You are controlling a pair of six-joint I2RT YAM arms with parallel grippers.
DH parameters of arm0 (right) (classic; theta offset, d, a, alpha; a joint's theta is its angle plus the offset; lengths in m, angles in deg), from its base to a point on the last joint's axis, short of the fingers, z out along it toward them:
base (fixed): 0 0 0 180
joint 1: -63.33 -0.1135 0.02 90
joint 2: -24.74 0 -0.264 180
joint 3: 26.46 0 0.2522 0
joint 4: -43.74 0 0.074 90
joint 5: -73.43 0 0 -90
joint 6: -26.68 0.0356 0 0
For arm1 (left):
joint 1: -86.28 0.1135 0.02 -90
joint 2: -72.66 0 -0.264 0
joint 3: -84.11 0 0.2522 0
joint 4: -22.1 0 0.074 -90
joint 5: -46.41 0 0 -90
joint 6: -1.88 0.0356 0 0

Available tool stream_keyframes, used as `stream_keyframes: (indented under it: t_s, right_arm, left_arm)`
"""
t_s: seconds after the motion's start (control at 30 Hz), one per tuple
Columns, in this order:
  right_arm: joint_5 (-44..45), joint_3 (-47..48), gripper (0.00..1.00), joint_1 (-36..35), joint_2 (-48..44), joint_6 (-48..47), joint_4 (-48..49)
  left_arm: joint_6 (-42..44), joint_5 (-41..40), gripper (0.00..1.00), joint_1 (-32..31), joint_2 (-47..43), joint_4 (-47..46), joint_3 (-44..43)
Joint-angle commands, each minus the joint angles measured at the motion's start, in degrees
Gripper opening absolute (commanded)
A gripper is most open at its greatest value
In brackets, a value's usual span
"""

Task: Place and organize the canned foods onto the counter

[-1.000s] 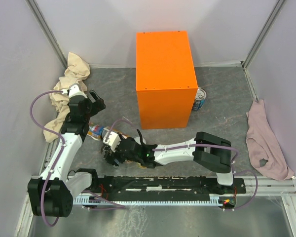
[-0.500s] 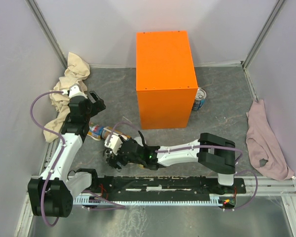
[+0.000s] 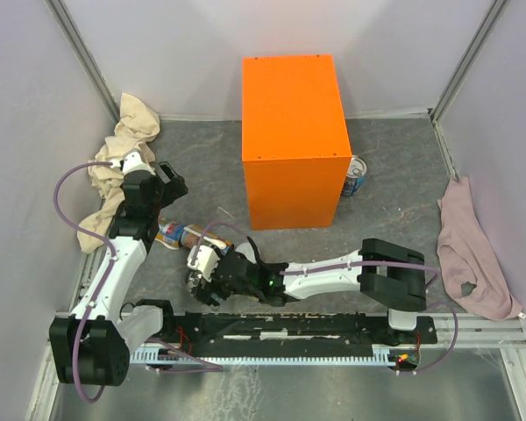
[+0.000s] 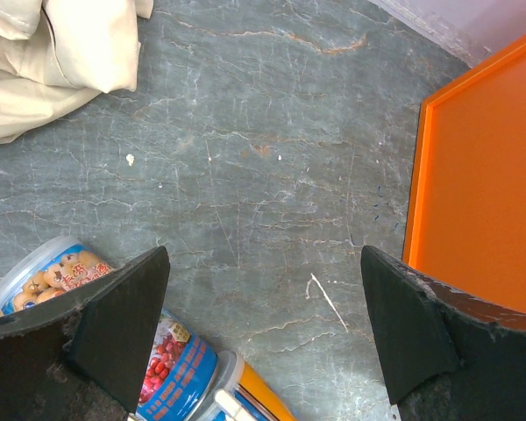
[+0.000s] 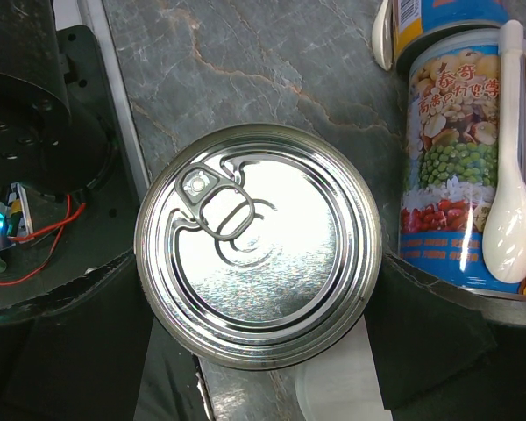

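I have the right gripper (image 5: 259,263) over a round steel tin with a silver pull-tab top (image 5: 259,246), upright over the grey floor near the rail. The fingers sit hard against its wall on both sides, but I cannot tell whether they are squeezing. I expect a rigid, fairly heavy, slick-sided tin that nearly fills the span, so it calls for a grip across the full diameter, low on the wall and below the rim. The left gripper (image 4: 263,263) hangs spread apart with nothing between its fingers. By my count there are two steel tins: this one and a blue-labelled tin (image 3: 354,175) just right of the tall orange box counter (image 3: 289,105). There are at least two lying cans: a bean-pictured can (image 5: 456,158) and a blue-and-yellow can (image 5: 438,17). More may hide under the arm, and none stands on the counter.
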Motion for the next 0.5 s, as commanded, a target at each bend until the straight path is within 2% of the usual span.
stream_keyframes:
  t_s: [0.0,0.47]
  right_arm:
    - [0.3,1.8,0.01,-0.1,-7.4,-1.7,8.0]
    - [-0.3,2.9,0.01,-0.5,-12.6,-1.2,4.7]
  left_arm:
    - [-0.1,-1.1,0.96,0.4,-1.5,-2.9,0.0]
    - [-0.1,-1.0,0.96,0.5,-1.3,-3.0,0.0]
